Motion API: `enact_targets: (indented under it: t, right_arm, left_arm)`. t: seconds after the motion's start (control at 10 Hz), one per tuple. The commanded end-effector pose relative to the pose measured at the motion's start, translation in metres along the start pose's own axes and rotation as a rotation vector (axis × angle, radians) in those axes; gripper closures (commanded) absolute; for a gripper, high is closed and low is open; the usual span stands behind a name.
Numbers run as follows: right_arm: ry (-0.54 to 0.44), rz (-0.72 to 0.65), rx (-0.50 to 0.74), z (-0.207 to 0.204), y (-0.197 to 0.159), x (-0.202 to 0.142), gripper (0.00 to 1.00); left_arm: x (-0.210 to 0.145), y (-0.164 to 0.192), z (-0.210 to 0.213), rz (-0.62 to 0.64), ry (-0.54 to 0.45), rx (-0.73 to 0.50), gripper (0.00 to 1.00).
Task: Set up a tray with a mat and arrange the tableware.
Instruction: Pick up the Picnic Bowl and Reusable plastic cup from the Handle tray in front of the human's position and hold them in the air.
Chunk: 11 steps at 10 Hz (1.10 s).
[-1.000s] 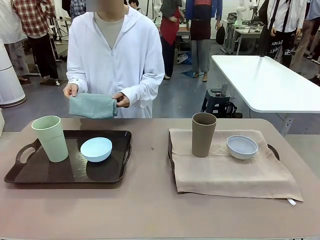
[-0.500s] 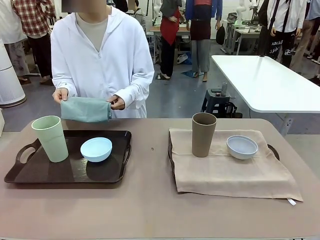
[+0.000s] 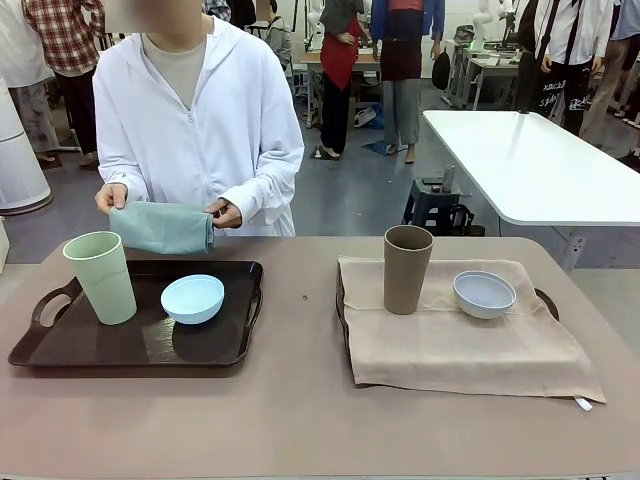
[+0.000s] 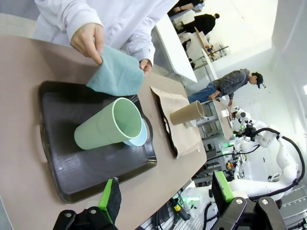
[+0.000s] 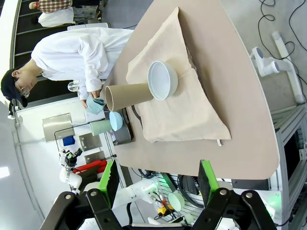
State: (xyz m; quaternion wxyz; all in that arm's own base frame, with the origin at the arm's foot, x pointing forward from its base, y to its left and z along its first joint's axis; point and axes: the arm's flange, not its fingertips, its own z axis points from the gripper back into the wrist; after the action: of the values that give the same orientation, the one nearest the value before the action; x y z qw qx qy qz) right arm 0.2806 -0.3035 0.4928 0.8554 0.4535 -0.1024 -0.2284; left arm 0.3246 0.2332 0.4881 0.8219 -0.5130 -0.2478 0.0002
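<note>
A person at the far side holds a folded teal mat (image 3: pixel 160 227) in both hands, just above the back edge of the black left tray (image 3: pixel 90 350). On that tray stand a pale green cup (image 3: pixel 103 277) and a light blue bowl (image 3: pixel 192 298). A beige mat (image 3: pixel 470 345) covers the right tray (image 3: pixel 547 300); a brown cup (image 3: pixel 407 268) and a whitish-blue bowl (image 3: pixel 484 293) rest on it. My left gripper (image 4: pixel 165 196) hangs open, high up, short of the left tray. The right gripper (image 5: pixel 157 176) is open, high up, short of the beige mat (image 5: pixel 187 112) and bowl (image 5: pixel 162 80).
The brown table (image 3: pixel 300 420) has bare room along its front edge and between the trays. A white table (image 3: pixel 530 160) and a dark stool (image 3: pixel 435 205) stand behind on the right. Other people walk farther back.
The person has stepped toward picture left, carrying the folded teal mat along the table's far edge to behind the left tray. Cups, bowls and trays have not moved.
</note>
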Motion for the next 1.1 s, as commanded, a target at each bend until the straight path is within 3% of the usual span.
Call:
enact_targets:
  t: [0.0,1.0]
  right_arm:
    - [0.002,-0.002,0.008,-0.0001,-0.0011,0.0004,0.14]
    - [0.002,-0.002,0.008,-0.0001,-0.0011,0.0004,0.14]
  left_arm:
    - [0.0023,-0.0005,0.0024,-0.012,-0.015,-0.021,0.0]
    - [0.0023,-0.0005,0.0024,-0.012,-0.015,-0.021,0.0]
